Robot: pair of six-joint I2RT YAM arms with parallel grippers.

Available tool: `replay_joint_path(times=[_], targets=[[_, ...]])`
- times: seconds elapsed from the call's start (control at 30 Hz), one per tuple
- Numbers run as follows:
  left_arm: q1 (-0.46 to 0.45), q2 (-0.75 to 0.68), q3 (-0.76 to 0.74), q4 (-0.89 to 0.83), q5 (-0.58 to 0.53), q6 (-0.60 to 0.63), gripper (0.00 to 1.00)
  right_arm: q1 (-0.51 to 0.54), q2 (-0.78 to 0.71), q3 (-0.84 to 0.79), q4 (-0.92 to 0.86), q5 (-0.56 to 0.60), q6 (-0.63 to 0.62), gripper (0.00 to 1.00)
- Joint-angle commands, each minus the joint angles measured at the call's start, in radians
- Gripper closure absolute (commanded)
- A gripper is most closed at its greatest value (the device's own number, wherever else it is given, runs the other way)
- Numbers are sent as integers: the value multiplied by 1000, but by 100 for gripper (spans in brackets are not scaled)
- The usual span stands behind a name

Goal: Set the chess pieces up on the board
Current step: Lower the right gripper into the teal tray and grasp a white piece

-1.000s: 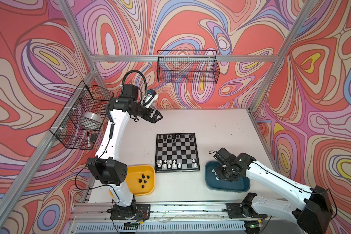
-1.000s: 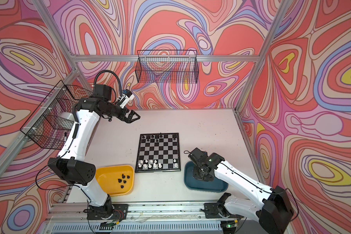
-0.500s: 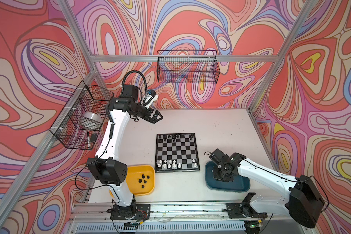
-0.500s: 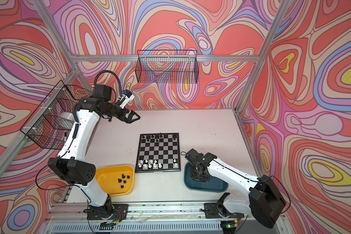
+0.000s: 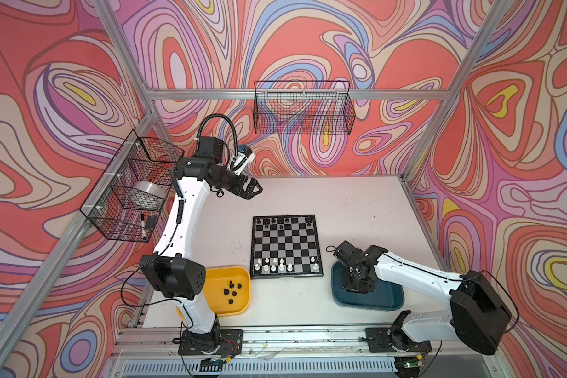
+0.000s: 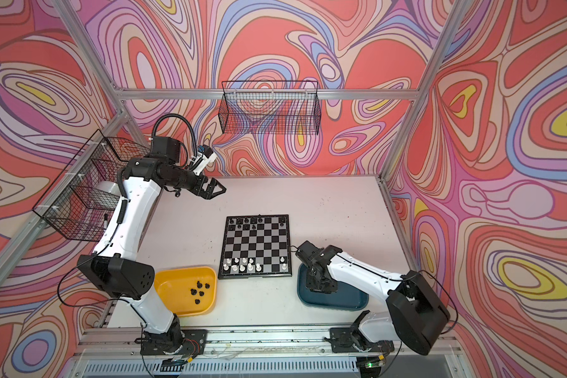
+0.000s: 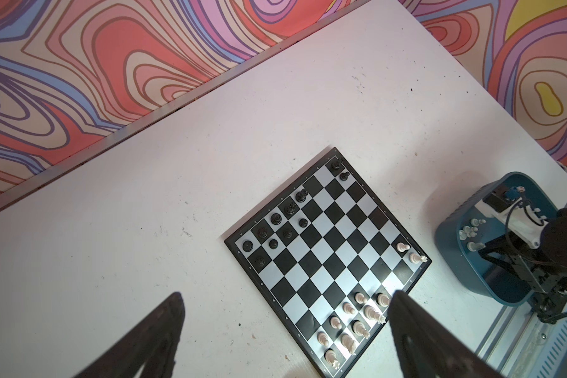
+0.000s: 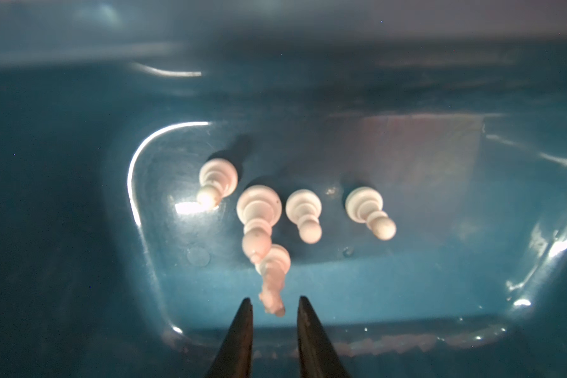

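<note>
Your left gripper (image 5: 255, 191) hangs over the table (image 5: 357, 209), up and left of the board (image 5: 285, 243) in both top views, fingers spread wide with nothing between them. The board lies mid-frame, with black chess pieces (image 5: 277, 221) along its upper edge, white chess pieces (image 5: 273, 268) along its lower edge, and loose black pieces (image 5: 231, 289) in the yellow tray (image 5: 216, 278) at its lower left. Your right gripper (image 8: 275, 306) is down in the teal tray (image 5: 387, 299) at the lower right. Its fingers stand a narrow gap apart on either side of a jagged-topped white piece (image 8: 275, 268), with a sliver of space on each side and no pinch; four other white pieces (image 8: 303, 214) stand beyond
</note>
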Motion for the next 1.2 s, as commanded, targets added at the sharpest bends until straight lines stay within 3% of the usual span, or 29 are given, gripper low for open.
replay_joint_path(times=[0.0, 1.17], targets=[[-4, -23, -4, -12, -11, 6, 2, -4, 26, 23, 16, 27, -21, 75], [-27, -19, 14, -2, -32, -4, 2, -3, 5, -16, 43, 21, -20, 89]])
